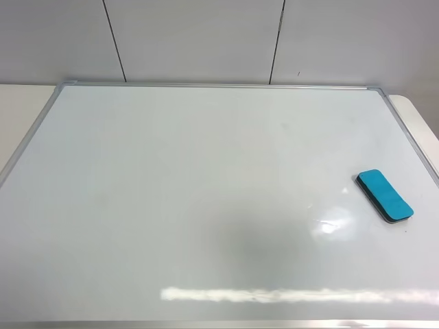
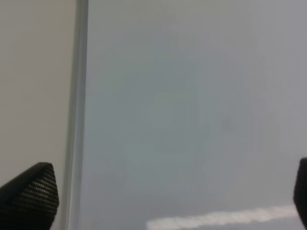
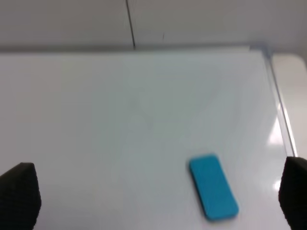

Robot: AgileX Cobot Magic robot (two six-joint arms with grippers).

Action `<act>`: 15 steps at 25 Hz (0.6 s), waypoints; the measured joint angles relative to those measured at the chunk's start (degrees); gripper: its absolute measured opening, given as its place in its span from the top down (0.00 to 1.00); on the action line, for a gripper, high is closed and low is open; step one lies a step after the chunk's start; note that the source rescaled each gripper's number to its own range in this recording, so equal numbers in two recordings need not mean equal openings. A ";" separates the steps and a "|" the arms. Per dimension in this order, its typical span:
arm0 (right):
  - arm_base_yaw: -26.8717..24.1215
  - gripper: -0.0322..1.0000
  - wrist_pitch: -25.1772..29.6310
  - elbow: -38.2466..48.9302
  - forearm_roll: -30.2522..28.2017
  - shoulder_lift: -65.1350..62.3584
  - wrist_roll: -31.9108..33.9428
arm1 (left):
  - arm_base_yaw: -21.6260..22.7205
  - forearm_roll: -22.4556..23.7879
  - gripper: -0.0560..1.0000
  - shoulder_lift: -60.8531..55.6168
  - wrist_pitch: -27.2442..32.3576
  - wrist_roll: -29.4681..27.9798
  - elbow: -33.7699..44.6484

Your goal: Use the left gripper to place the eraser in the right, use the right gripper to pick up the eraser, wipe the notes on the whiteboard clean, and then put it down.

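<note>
- Eraser (image 1: 385, 195): lies flat near the right edge of the whiteboard (image 1: 206, 192); looks light, firm-bodied; best taken across its narrow sides.
- Left claw (image 2: 168, 201) and right claw (image 3: 158, 201): both spread apart, empty.

whiteboard (image 1: 206, 192): you see a smooth, glossy white face with bright glare streaks
frame (image 1: 27, 140): yours looks like brushed silver metal
eraser (image 1: 385, 195): matt turquoise top, dark base
left gripper (image 2: 172, 196) fingertips (image 2: 29, 194): black, with a woven, carbon-like texture you can make out
</note>
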 joint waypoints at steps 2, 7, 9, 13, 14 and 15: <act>0.00 0.00 3.13 0.21 -3.06 -3.63 0.45 | 0.00 0.00 0.00 0.00 0.00 0.00 0.00; 0.00 0.00 4.39 8.46 -11.45 -14.27 6.22 | 0.00 0.00 0.00 0.00 0.00 0.00 0.00; 0.00 0.00 4.22 12.46 -13.13 -14.43 8.10 | 0.00 0.00 0.00 0.00 0.00 0.00 0.00; 0.00 0.00 -1.54 19.15 -13.79 -14.42 9.07 | 0.00 0.00 0.00 0.00 0.00 0.00 0.00; 0.00 0.00 -2.45 19.79 -13.79 -14.42 9.07 | 0.00 0.00 0.00 0.00 0.00 0.00 0.00; 0.11 0.00 -2.66 20.01 -13.87 -14.42 9.07 | 0.00 0.00 0.00 0.00 0.00 0.00 0.00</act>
